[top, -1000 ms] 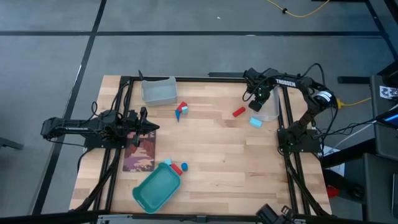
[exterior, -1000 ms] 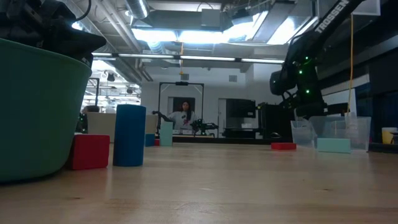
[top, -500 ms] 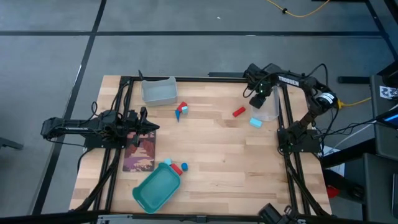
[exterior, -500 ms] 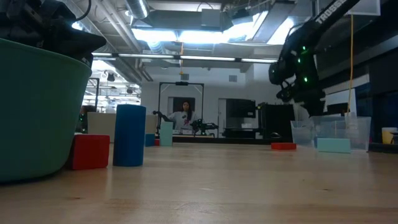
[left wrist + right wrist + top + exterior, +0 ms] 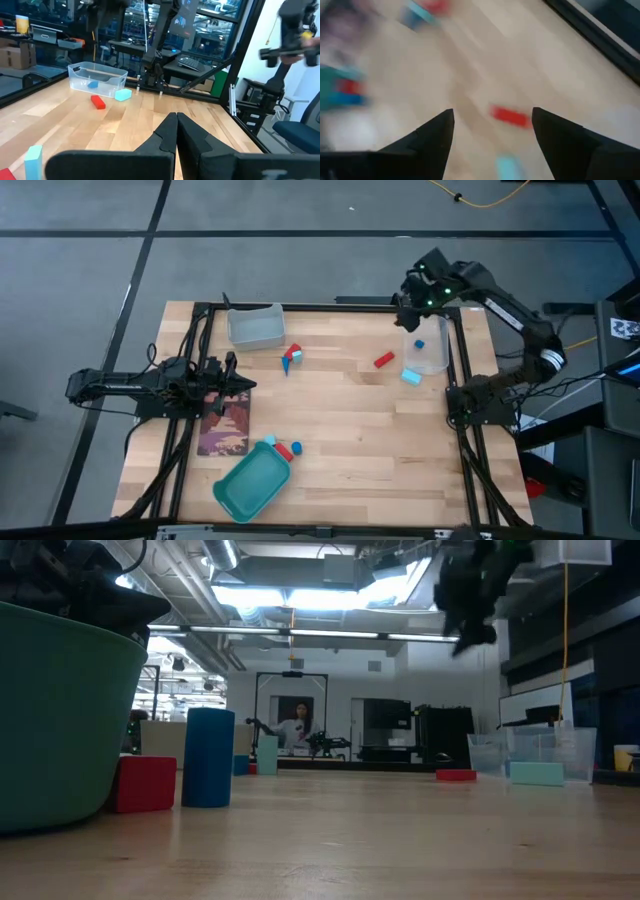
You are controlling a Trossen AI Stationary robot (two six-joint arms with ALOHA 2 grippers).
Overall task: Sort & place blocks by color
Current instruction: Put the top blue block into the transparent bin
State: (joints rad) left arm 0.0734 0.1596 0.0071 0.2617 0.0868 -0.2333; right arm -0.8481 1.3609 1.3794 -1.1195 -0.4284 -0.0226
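Note:
My right gripper (image 5: 413, 315) hangs high above the far right of the table, open and holding nothing; it also shows at the top of the low view (image 5: 472, 630). Below it stands a clear bin (image 5: 428, 356) with a dark blue block (image 5: 419, 344) inside. A red block (image 5: 384, 360) and a cyan block (image 5: 411, 377) lie on the wood beside that bin. A small cluster of red, blue and cyan blocks (image 5: 290, 358) lies mid-table. Three more blocks (image 5: 283, 448) lie by the teal tray (image 5: 250, 485). My left gripper (image 5: 245, 385) waits shut at the left.
A second clear bin (image 5: 255, 326) stands at the far left of the table. A dark printed card (image 5: 224, 425) lies flat near the left arm. Black frame rails (image 5: 462, 430) run along both sides. Bare wood lies between the blocks.
My right gripper has risen well clear of the right clear bin and tipped from pointing straight down to a slant. A dark blue block now shows inside that bin, where the gripper stood before.

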